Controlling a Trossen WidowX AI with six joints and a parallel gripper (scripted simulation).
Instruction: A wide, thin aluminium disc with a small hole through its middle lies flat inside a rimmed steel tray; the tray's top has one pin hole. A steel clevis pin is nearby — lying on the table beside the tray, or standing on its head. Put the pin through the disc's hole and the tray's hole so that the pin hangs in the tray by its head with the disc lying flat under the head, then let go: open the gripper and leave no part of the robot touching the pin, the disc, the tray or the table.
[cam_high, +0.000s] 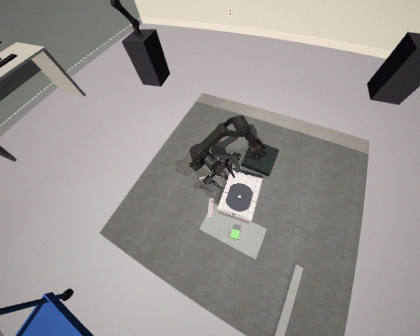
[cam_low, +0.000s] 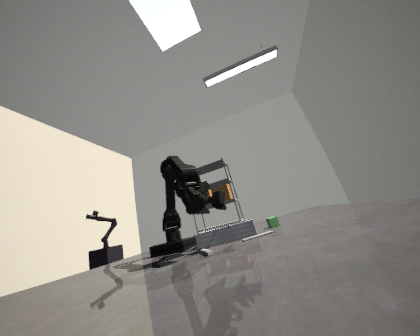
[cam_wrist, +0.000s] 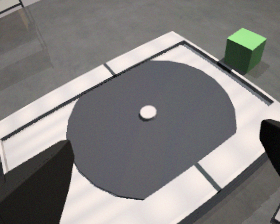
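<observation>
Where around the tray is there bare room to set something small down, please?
Probably on the grey mat, between the white-rimmed tray and the mat's right edge in the top view. It is crowded at the tray's opposite side, where the black gripper and a pale strip sit.

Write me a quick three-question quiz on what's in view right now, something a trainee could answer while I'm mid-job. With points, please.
1. True or false: the green block (cam_high: 235, 234) (cam_low: 272, 222) (cam_wrist: 245, 50) sits inside the tray (cam_high: 257, 187) (cam_low: 227, 235) (cam_wrist: 30, 112).

2. Where is the pale round spot (cam_high: 239, 197) (cam_wrist: 148, 112) on the dark disc (cam_high: 232, 201) (cam_wrist: 110, 145)?
A) at its outer edge
B) at its middle
C) halfway between middle and edge

3. Fill in the blank: the gripper (cam_high: 227, 181) (cam_low: 215, 209) (cam_wrist: 168, 140) is ____, with nothing between its fingers.

Key: 1. False; 2. B; 3. open
</observation>
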